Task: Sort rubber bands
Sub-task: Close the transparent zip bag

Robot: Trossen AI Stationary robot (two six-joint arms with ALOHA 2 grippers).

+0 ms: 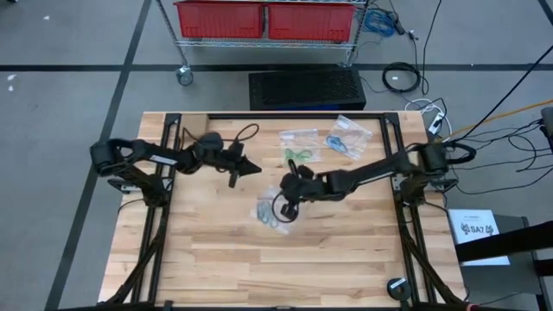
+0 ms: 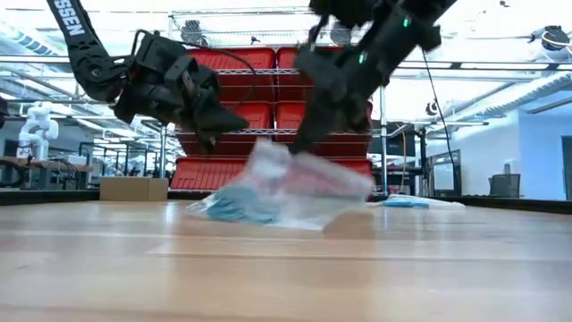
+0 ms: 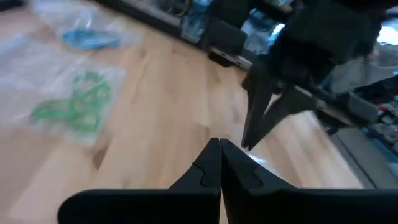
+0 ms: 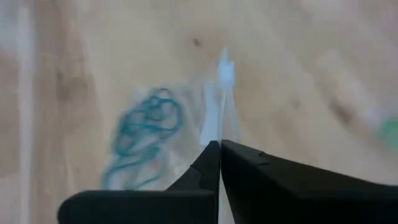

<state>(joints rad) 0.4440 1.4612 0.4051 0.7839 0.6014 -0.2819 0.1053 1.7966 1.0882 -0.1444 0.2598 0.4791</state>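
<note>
My right gripper (image 1: 286, 197) is at the table's middle, shut on a clear plastic bag (image 1: 270, 214) that holds dark teal rubber bands (image 4: 146, 134). In the low view the bag (image 2: 295, 183) rises from the table toward the fingers. My left gripper (image 1: 256, 168) hangs shut and empty above the wood, left of the right one. At the far side lie a bag with green rubber bands (image 1: 298, 155) and a bag with blue rubber bands (image 1: 344, 140), both flat on the table. My right gripper pinches a bunched edge of the clear bag (image 4: 219, 127) between its two fingers. The fingers slant down from the table's right side. The pinched part is raised, while the bag's lower part with the teal bands (image 2: 239, 206) lies on the table.
Black frame rails (image 1: 399, 164) border the table on both sides. A small black round thing (image 1: 397, 287) sits at the near right corner. Beyond the far edge stands a wire cart with red bins (image 1: 263, 19). Bare wood (image 1: 259, 268) fills the near half.
</note>
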